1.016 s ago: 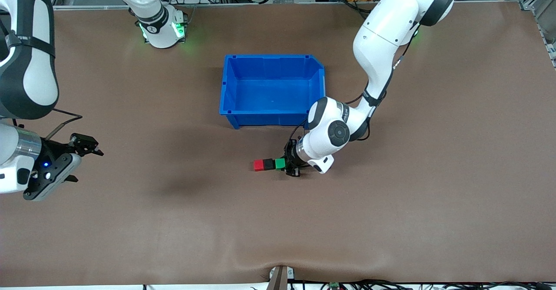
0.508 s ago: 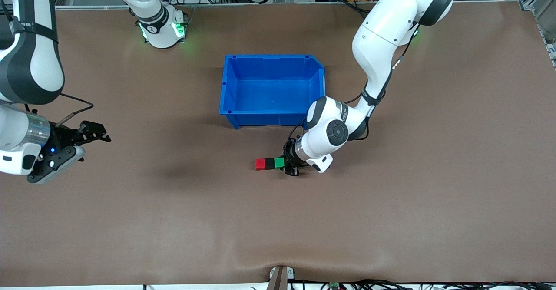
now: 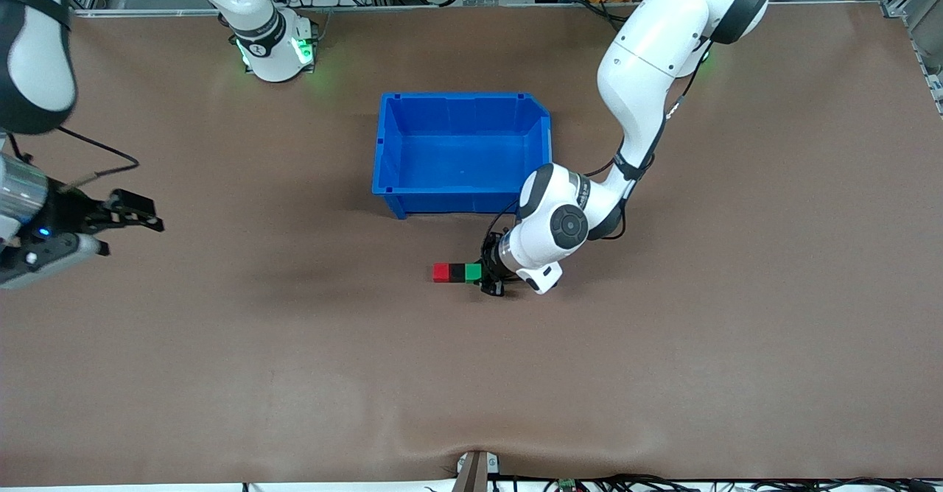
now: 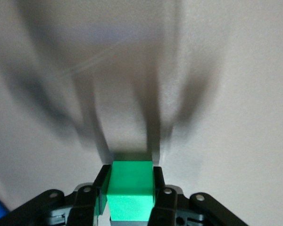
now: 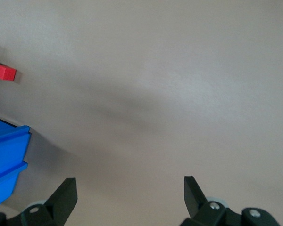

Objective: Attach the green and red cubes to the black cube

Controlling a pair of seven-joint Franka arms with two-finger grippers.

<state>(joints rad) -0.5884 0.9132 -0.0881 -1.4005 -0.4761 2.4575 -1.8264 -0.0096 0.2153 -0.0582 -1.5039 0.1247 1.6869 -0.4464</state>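
Left gripper [image 3: 488,280] jaws clamped on green cube [image 4: 130,189] (right gripper [image 5: 127,195] jaws spread) over brown table [image 3: 663,345].

Bare brown bench [image 3: 295,374] all round the row's camera-facing side. Blue plastic bin [image 3: 463,155] blocks farther approach. Left tool [image 3: 488,274] occupies the small green cube [image 3: 473,272] end.

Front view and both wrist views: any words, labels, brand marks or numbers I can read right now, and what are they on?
None can be read.
Right arm's base ring: a small dark mark, too small to read.
Red cube, black cube, green cube: plain faces, no print.
Blue bin: no label visible.
Left hand, shut on the green cube, and right hand, open over bare table: no markings.
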